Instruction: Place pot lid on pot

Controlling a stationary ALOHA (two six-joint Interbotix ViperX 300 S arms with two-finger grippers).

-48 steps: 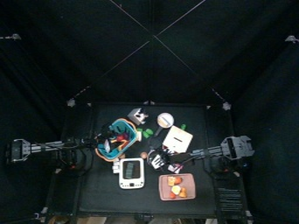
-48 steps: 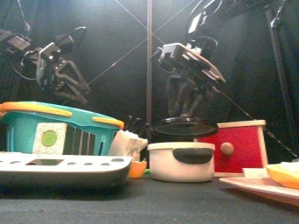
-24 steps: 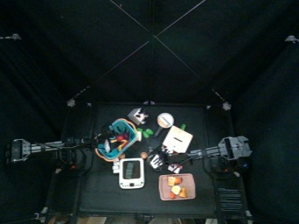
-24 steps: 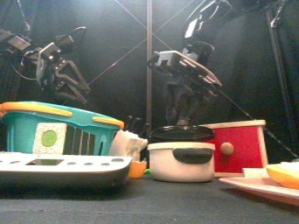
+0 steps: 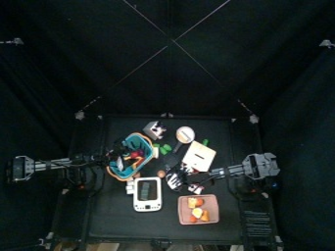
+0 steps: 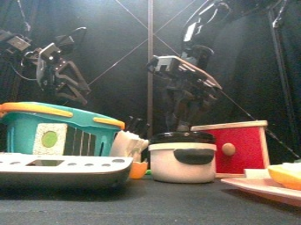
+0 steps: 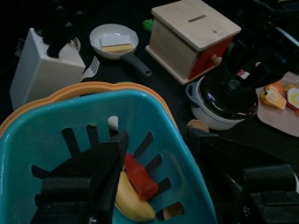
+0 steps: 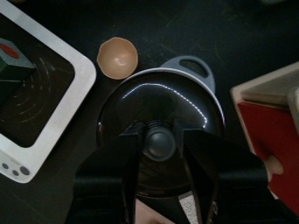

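The white pot [image 6: 179, 163] stands mid-table, in front of the red box. The black pot lid [image 6: 184, 137] rests on the pot's rim. In the right wrist view the lid [image 8: 135, 101] covers the pot and its knob [image 8: 160, 141] sits between my jaws. My right gripper [image 8: 160, 153] is shut on the lid's knob and hangs straight over the pot [image 5: 179, 180] in the top view. My left gripper [image 7: 158, 188] is open and empty, hovering over the teal basket [image 7: 82, 140]; the pot [image 7: 222, 103] shows beyond it.
A wooden box with a red front [image 6: 241, 146] stands right of the pot. A white toy cooktop lies at the front left before the basket [image 6: 53, 126]. A plate of orange fruit [image 6: 277, 180] is front right. A small brown eggshell half [image 8: 117, 55] lies beside the pot.
My right gripper has come down with the lid from a little above the pot until the lid sits on the rim. The left arm has not moved.
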